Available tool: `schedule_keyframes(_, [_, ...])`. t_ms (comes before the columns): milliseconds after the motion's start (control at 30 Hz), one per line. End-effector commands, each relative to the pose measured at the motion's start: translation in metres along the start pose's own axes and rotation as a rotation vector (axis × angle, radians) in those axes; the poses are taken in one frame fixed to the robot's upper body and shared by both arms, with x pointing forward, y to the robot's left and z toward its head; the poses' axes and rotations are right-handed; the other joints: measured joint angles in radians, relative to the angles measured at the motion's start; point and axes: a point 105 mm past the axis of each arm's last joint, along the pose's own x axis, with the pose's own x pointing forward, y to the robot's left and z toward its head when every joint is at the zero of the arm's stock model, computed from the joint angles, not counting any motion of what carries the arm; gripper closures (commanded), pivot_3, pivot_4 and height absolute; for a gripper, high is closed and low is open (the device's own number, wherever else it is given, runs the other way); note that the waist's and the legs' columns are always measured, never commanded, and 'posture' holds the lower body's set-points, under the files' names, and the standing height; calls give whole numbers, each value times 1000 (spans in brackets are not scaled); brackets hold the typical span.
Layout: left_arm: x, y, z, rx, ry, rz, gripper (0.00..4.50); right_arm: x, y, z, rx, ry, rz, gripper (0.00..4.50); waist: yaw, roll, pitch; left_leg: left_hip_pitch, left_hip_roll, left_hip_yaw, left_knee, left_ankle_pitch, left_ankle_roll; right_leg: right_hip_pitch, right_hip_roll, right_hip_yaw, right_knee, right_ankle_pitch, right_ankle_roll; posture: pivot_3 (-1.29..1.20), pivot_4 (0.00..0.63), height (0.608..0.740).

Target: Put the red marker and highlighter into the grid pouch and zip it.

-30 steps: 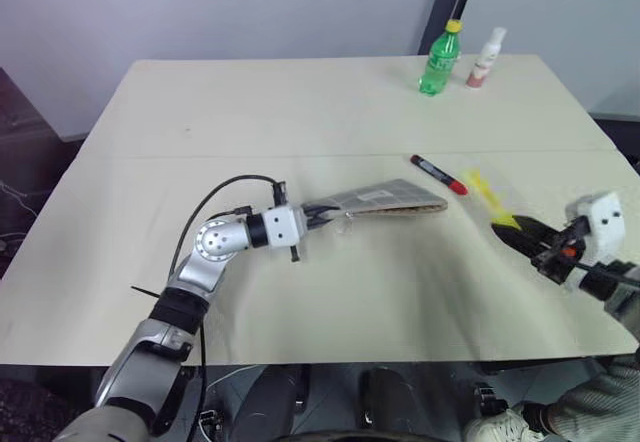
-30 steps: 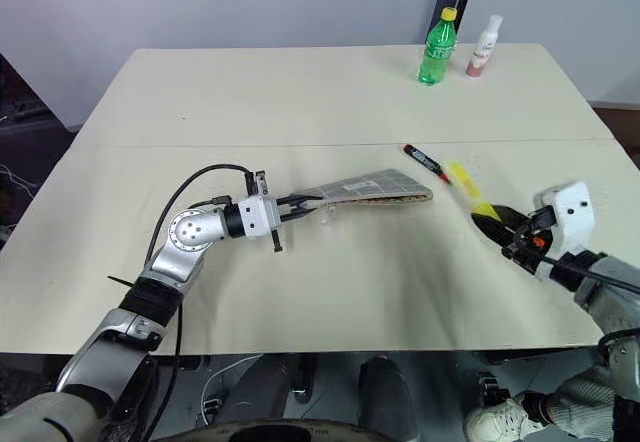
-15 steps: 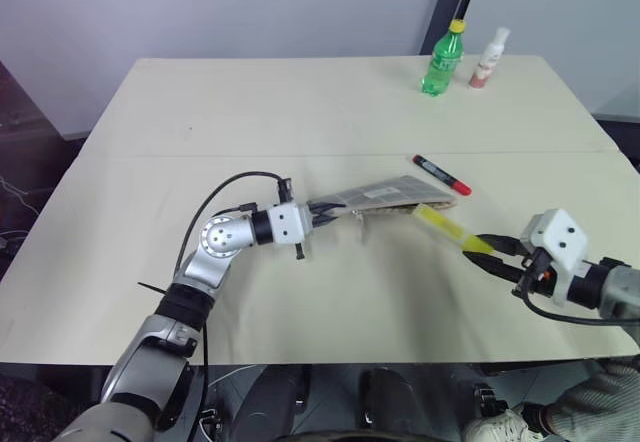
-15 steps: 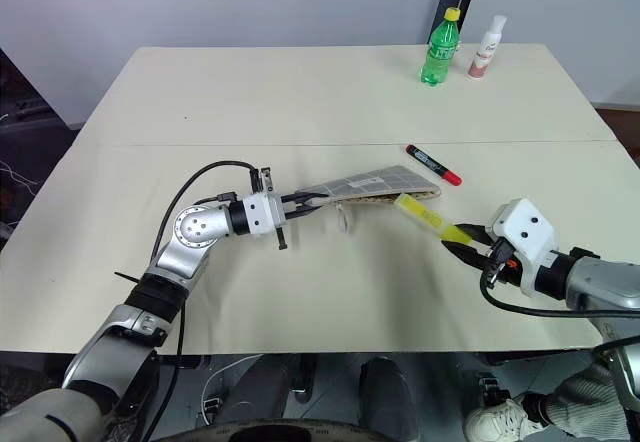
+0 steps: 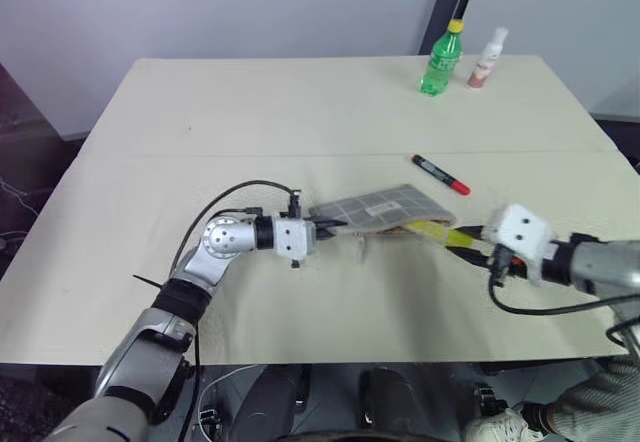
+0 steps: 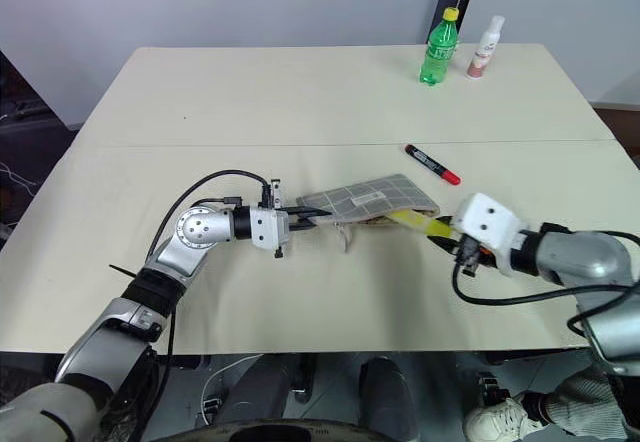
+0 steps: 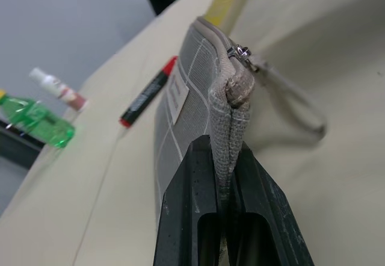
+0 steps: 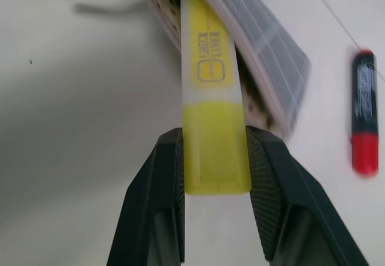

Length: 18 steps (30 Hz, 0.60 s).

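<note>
The grey grid pouch (image 5: pixel 380 208) is held up over mid-table by its left end. My left gripper (image 5: pixel 322 228) is shut on that end's edge; in the left wrist view the fabric (image 7: pixel 231 127) sits pinched between the black fingers, zipper pull on top. My right gripper (image 5: pixel 463 241) is shut on the yellow highlighter (image 5: pixel 430 230), whose far tip pokes into the pouch's open mouth (image 8: pixel 207 43) with its brownish lining. The red marker (image 5: pixel 439 174) lies flat on the table just behind the pouch's right end, also seen as the red marker (image 8: pixel 364 118) beside the pouch.
A green bottle (image 5: pixel 440 59) and a small white spray bottle (image 5: pixel 487 58) stand at the table's far right edge. A loose pouch strap (image 5: pixel 361 246) hangs above the tabletop (image 5: pixel 300 112) below the held end.
My right gripper has swung left and down with the highlighter, turning it from upright to pointing into the pouch's mouth. The left gripper kept its hold, the pouch settling slightly lower.
</note>
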Motion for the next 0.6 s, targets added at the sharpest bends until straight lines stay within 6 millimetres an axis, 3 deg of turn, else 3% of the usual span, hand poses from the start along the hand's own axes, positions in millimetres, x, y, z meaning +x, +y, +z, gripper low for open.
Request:
schedule_keyframes(33, [7, 9, 12, 42, -57, -4, 4500, 14, 5, 16, -208, 6, 47, 3626, 1, 0, 0, 0, 0, 0, 0, 0, 0, -1, 0, 0, 0, 0, 0, 0, 150, 740])
schedule_keyframes(200, [11, 19, 20, -13, -116, 41, 4500, 39, 13, 49, -406, -142, 35, 3626, 0, -1, 0, -2, 0, 0, 0, 0, 0, -2, 0, 0, 0, 0, 1, 0, 150, 740])
schedule_keyframes(333, [6, 21, 18, -74, -128, 58, 4500, 41, 16, 60, -373, -234, 42, 3626, 1, -1, 0, -1, 0, -1, 0, 0, 0, -2, 1, 0, 0, 1, 3, 0, 150, 740])
schedule_keyframes(433, [1, 22, 14, -90, -110, 74, 4500, 33, 13, 56, -380, -228, 25, 2155, 1, -1, 0, -1, 0, -1, 0, 0, 0, -2, 1, 0, 0, 2, 3, 0, 150, 740])
schedule_keyframes(567, [-8, 21, 7, -109, -77, 98, 4500, 6, 10, 70, -191, -334, -4, 72, 1, -1, 0, -1, 0, -1, 0, 0, 0, -2, 2, 0, 1, 2, 3, 0, 150, 740])
schedule_keyframes(600, [-11, 20, 4, -111, -65, 103, 4500, -4, 11, 74, -107, -374, -3, 25, 1, -1, 0, -1, 0, -1, 0, 0, 0, -2, 1, 0, 1, 2, 3, 0, 150, 740])
